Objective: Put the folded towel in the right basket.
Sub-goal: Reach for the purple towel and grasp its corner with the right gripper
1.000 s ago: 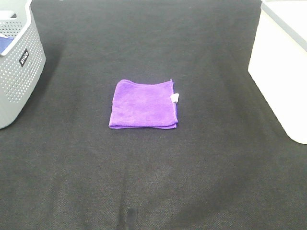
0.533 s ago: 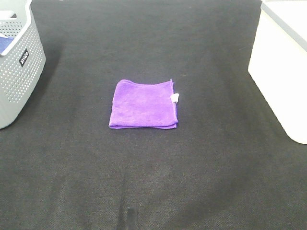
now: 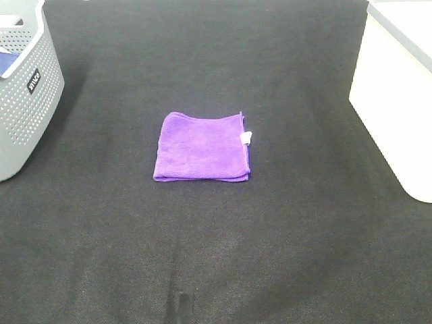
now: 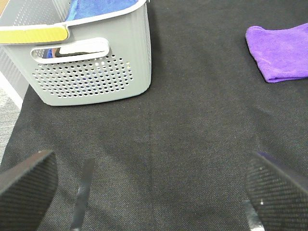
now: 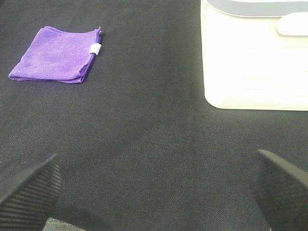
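Observation:
A folded purple towel (image 3: 201, 147) with a small white tag lies flat in the middle of the black table. It also shows in the left wrist view (image 4: 281, 50) and the right wrist view (image 5: 55, 55). The white right basket (image 3: 398, 94) stands at the table's right edge and shows in the right wrist view (image 5: 255, 62). My left gripper (image 4: 154, 192) is open and empty, well short of the towel. My right gripper (image 5: 154, 192) is open and empty, with the towel and white basket both ahead of it. Neither arm shows in the exterior view.
A grey perforated basket (image 3: 23, 88) stands at the left edge, holding blue cloth (image 4: 103, 7). Black cloth (image 3: 216, 256) covers the table.

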Robot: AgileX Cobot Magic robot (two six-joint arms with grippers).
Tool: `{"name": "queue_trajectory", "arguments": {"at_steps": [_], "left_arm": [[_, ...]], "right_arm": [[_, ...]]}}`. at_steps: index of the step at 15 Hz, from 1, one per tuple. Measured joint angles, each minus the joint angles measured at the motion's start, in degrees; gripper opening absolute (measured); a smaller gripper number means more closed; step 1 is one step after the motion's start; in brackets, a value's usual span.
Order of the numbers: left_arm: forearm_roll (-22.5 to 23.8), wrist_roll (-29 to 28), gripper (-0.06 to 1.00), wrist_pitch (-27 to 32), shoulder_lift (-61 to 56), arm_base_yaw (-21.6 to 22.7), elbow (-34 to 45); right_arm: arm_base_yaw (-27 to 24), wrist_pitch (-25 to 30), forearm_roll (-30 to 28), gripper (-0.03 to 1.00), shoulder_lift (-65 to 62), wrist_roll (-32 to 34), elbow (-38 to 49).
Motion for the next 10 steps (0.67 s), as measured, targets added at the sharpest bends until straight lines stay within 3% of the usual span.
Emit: {"name": "queue_trajectory", "arguments": {"at_steps": [10], "left_arm": [[-0.3, 0.0, 0.99, 0.0, 0.0, 0.0, 0.0]], "right_arm": [[0.0, 0.0, -0.4, 0.98, 0.0, 0.0, 0.0]]}}
